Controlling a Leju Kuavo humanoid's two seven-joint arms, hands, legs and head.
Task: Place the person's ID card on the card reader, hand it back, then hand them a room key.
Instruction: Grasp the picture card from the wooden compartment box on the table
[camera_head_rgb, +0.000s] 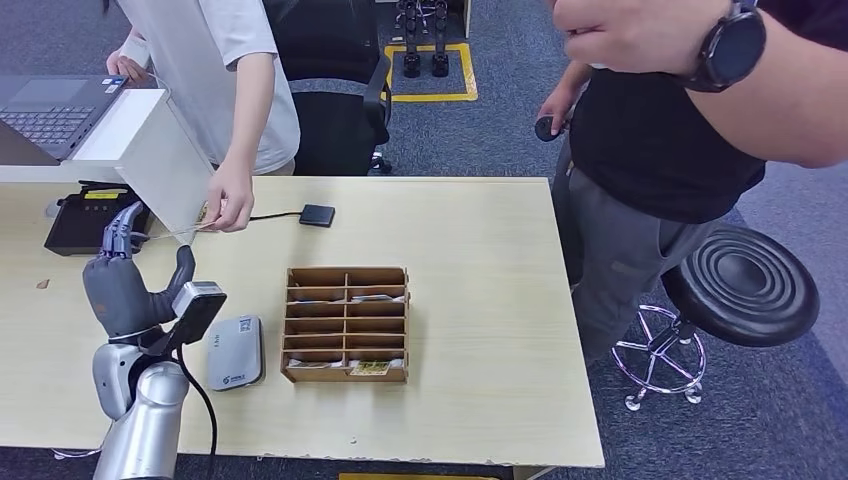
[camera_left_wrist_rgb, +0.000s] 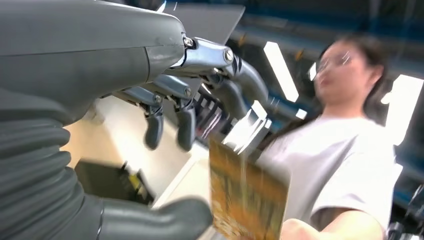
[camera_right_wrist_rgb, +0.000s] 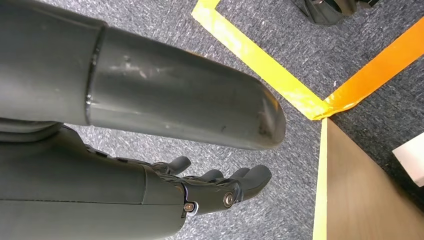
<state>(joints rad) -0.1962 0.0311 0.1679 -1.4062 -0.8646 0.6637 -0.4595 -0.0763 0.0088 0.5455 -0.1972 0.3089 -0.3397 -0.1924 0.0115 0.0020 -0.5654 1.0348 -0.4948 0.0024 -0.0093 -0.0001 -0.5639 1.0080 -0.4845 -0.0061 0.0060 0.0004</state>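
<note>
While person's hand holds ID card, left hand fingers apart; right hand fingers loose, empty.

Even, bright overhead light fell on the table, shadows soft. From my left wrist, ceiling strips flared white and the person smeared with motion blur (the card too). My right wrist's carpet stayed sharp.
</note>
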